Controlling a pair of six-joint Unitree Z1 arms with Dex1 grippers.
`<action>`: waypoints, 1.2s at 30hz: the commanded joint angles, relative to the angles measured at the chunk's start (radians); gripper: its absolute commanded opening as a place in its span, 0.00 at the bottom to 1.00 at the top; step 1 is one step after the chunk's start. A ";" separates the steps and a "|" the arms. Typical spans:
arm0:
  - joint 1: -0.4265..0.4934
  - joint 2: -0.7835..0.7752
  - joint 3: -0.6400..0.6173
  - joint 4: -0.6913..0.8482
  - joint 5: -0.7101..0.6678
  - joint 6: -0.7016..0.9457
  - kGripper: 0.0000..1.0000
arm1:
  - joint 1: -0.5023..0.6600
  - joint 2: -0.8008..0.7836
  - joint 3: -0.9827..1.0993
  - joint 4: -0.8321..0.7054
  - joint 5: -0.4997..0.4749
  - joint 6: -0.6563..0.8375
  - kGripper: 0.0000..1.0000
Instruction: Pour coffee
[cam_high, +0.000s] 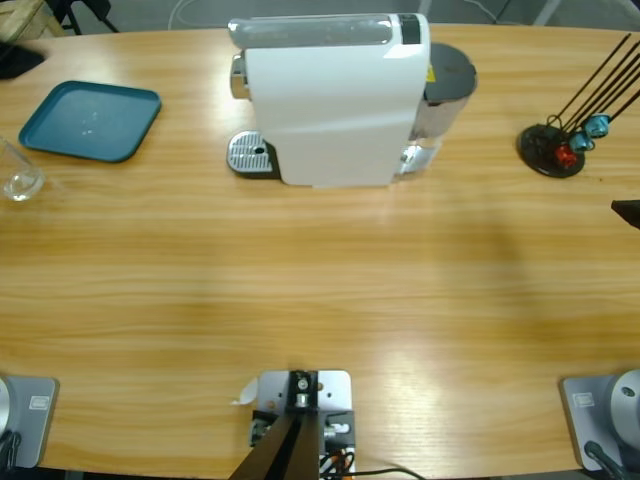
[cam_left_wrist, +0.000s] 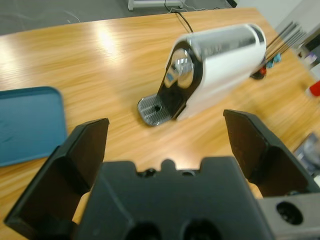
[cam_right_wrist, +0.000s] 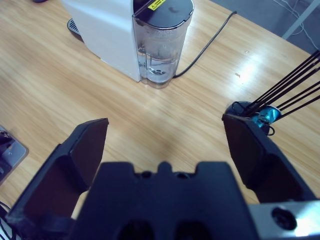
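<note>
Black left gripper (cam_left_wrist: 165, 125): jaws spread wide with nothing between them; I see it hanging above the table, pointed at the spout end of the machine.
Black right gripper (cam_right_wrist: 165, 122): jaws likewise wide apart and empty, above bare wood, pointed at the tank end of the machine.
Wooden table (cam_high: 320, 290): long, pale grain, with light glaring off it in both wrist views.
Glass (cam_high: 20, 180): clear, upright, at the left edge of my high view, near the tray's nearer corner and apart from it.
Coffee: I cannot tell whether any lies in the bottom of the glass; it looks clear from above, and neither wrist view shows it.
Teal tray (cam_high: 90, 120): flat on the table, well to the left of the machine; its corner also shows in the left wrist view (cam_left_wrist: 25, 125).
Coffee machine (cam_high: 335, 100): white body lying across the far middle of the table, chrome at the spout end.
Drip grid (cam_high: 250, 155): silver, perforated, at the machine's left foot, bare.
Water tank (cam_right_wrist: 162, 45): clear, dark lid, fixed to the machine's other end, some water in the bottom.
Cable (cam_right_wrist: 205, 42): black, running from behind the tank toward the far edge.
Capsule stand (cam_high: 550, 150): round black base with thin black rods slanting up, well right of the machine; blue and red capsules sit at the rods' feet.
</note>
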 joint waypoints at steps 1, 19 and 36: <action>0.008 0.340 -0.163 -0.121 -0.037 -0.307 1.00 | 0.008 0.000 0.031 -0.002 -0.030 0.016 1.00; 0.003 0.602 -0.254 -0.233 -0.274 -0.585 0.89 | 0.008 0.015 0.030 0.000 -0.069 0.028 1.00; -0.004 0.616 -0.276 -0.232 -0.304 -0.607 0.23 | 0.008 0.011 0.031 0.000 -0.065 0.028 1.00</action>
